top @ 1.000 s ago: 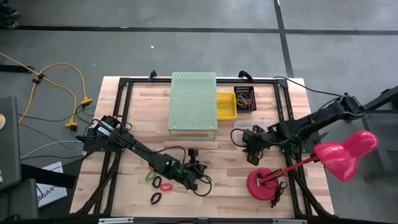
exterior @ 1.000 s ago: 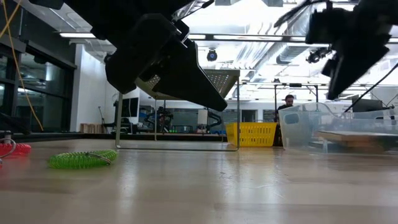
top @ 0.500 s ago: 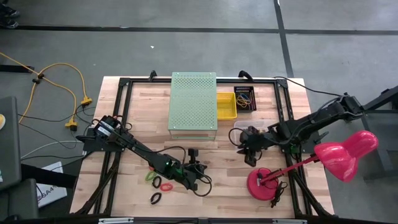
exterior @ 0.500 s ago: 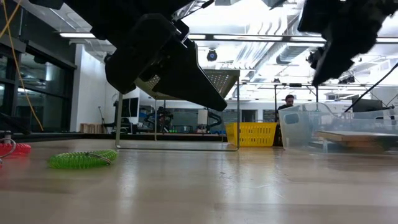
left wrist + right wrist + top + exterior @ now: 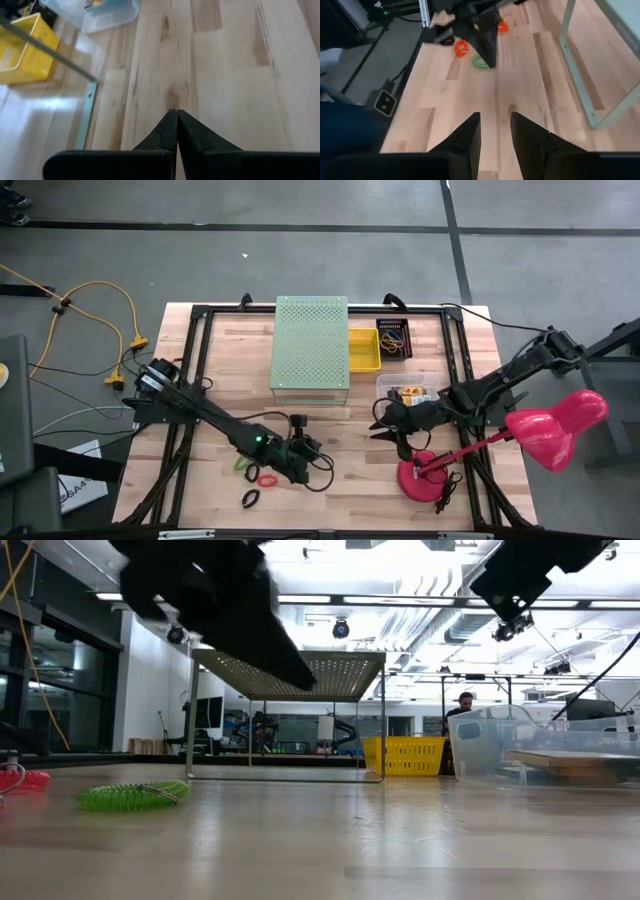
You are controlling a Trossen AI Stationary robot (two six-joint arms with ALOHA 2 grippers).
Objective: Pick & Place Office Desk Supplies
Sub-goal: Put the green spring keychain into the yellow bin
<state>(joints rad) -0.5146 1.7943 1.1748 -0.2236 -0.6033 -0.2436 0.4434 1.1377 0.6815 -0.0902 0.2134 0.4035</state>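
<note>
Several elastic bands lie flat on the table near its front left: green (image 5: 240, 465), red (image 5: 267, 478) and black (image 5: 250, 498). The low view shows the green band (image 5: 133, 796) and the red band (image 5: 20, 780). My left gripper (image 5: 315, 455) hovers just right of them, shut and with nothing in it (image 5: 176, 114). My right gripper (image 5: 383, 425) is in the air at the table's middle right, pointing toward the left arm. It is open and nothing lies between its fingers (image 5: 495, 120). A clear container (image 5: 405, 390) holds something yellow.
The large pale-green perforated box (image 5: 311, 345) stands at the far middle. Right of it are a yellow bin (image 5: 363, 348) and a black tray (image 5: 393, 340) with bands. The pink lamp's base (image 5: 420, 475) sits near my right gripper, and its head (image 5: 555, 425) overhangs the right edge.
My left gripper has risen above the table and stayed shut. My right gripper has swung toward the table's left, risen and tipped up from pointing down to a shallower slant; its gap is unchanged. The bands have not moved.
</note>
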